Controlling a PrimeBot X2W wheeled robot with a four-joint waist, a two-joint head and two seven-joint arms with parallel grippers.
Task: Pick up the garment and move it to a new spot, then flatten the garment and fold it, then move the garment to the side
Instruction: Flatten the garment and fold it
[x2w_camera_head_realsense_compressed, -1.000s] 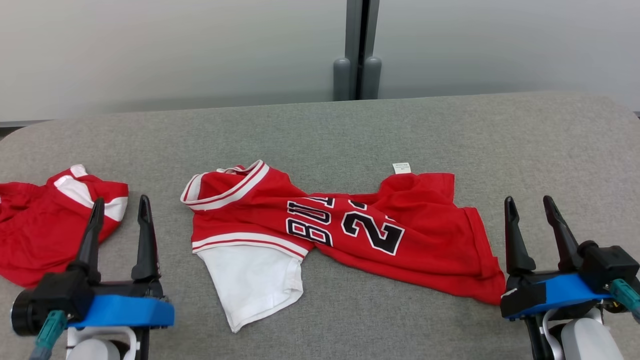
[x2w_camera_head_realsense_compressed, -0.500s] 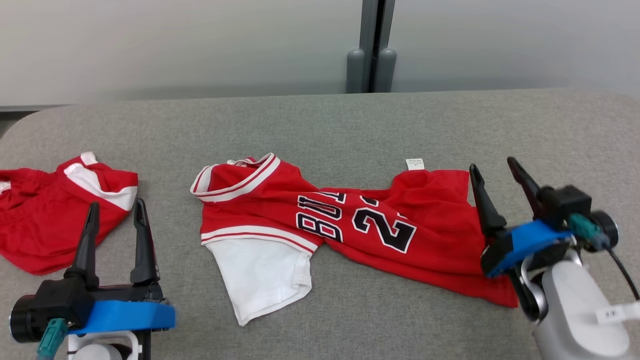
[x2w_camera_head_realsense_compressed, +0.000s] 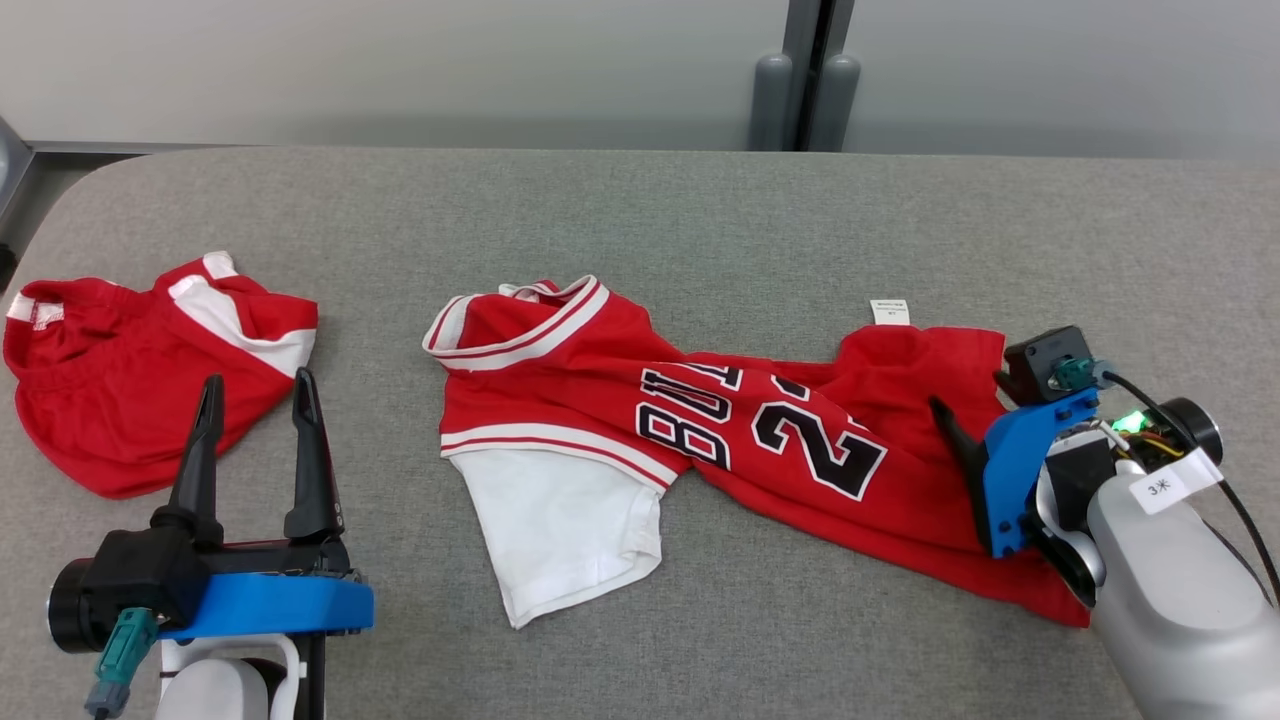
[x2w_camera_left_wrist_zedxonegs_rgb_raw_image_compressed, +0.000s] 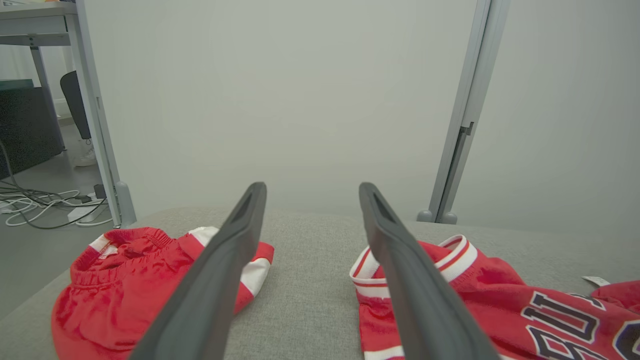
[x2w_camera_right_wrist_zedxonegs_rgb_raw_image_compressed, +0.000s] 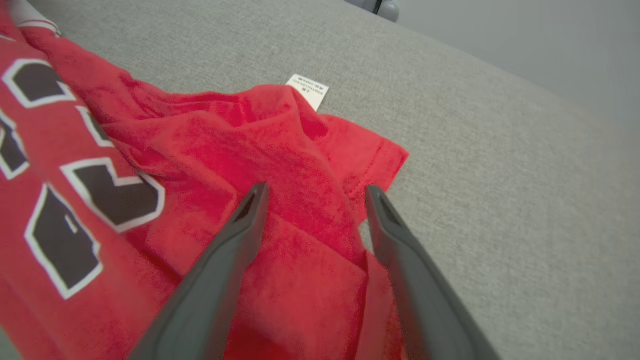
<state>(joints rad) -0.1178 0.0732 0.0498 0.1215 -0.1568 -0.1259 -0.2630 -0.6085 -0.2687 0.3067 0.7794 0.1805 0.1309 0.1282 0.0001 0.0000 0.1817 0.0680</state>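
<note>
Right gripper poised over the crumpled jersey's hem end

The red basketball jersey (x2w_camera_head_realsense_compressed: 540, 395) lies rumpled mid-table (x2w_camera_head_realsense_compressed: 700, 220). The right gripper (x2w_camera_right_wrist_zedxonegs_rgb_raw_image_compressed: 315, 189), fingers spread, hangs over the jersey's right end near the white label (x2w_camera_right_wrist_zedxonegs_rgb_raw_image_compressed: 307, 90); contact cannot be told. The left gripper (x2w_camera_head_realsense_compressed: 257, 378), fingers apart, hovers between the jersey and the red shorts (x2w_camera_head_realsense_compressed: 120, 400).

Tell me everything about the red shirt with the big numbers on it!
The red shirt is a soft-looking jersey lying rumpled and twisted on the grey table. It has black letters and numbers edged in white, a red-and-white striped collar, a white sleeve poking toward the robot and a small white tag at its far edge. The open right gripper points down over its hem end; whether it touches the cloth cannot be told.
</note>
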